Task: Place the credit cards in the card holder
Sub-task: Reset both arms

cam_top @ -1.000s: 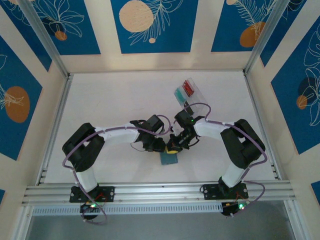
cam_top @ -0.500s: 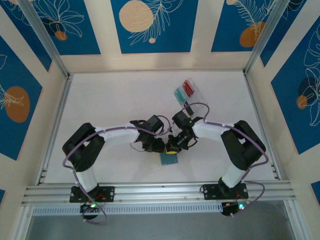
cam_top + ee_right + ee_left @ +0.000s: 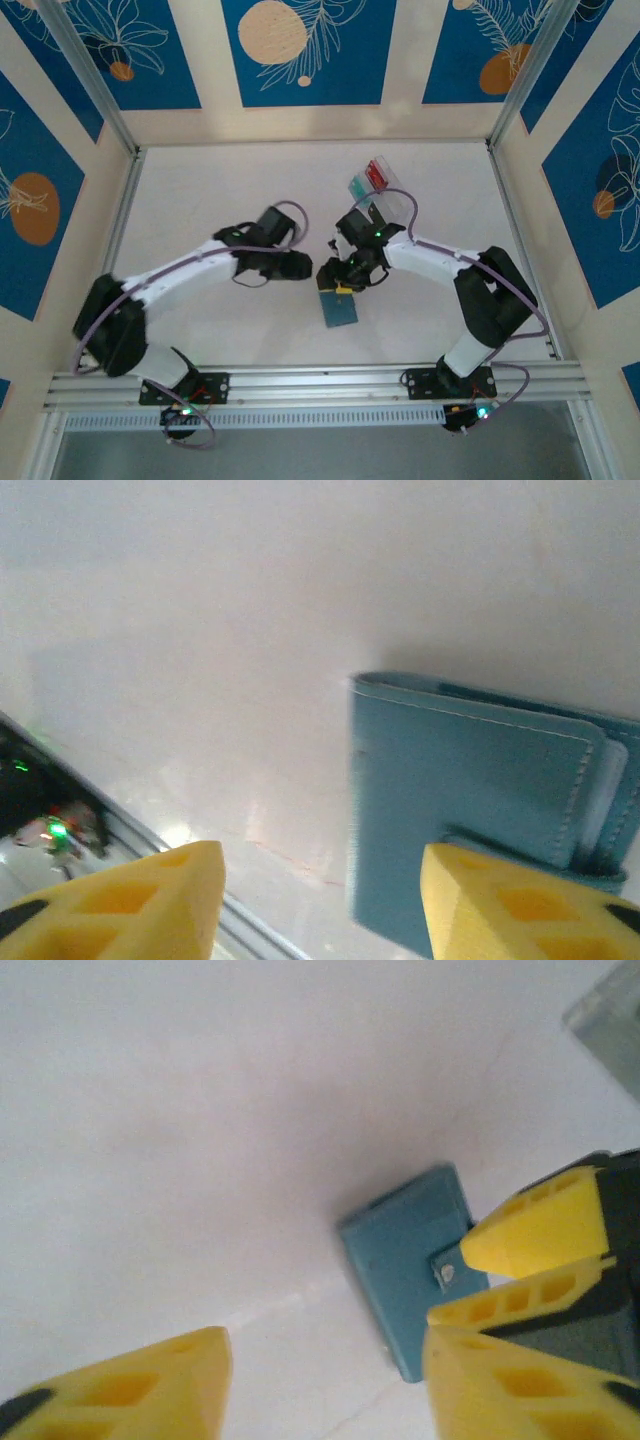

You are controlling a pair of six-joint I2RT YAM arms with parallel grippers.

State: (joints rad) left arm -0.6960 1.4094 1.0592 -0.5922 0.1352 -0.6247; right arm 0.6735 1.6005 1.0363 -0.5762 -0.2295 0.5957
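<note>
- Rail (image 3: 110, 250) of aluminium runs along the left edge of the white table (image 3: 220, 190).
- Left gripper (image 3: 305, 266) hangs over the table's middle, its tips pointing toward the other arm. In its wrist view the left gripper (image 3: 320, 1390) has its yellow fingers (image 3: 150, 1390) spread wide, with nothing between them.
- Card holder (image 3: 338, 307) lies flat just right of centre, toward the near edge. The blue-grey card holder (image 3: 410, 1250) is folded and shows a small round snap stud (image 3: 447, 1273).
- Right gripper (image 3: 335, 275) sits over the holder's far edge, close beside the left gripper and partly hiding the holder from the left wrist camera. In its own view the right gripper (image 3: 320, 900) is parted and grips nothing, with the card holder (image 3: 470, 780) beneath it.
- No card can be made out for certain.
- Clear tray (image 3: 375, 180) stands farther back and right, well apart from the holder. It holds red and teal items too small to identify.
</note>
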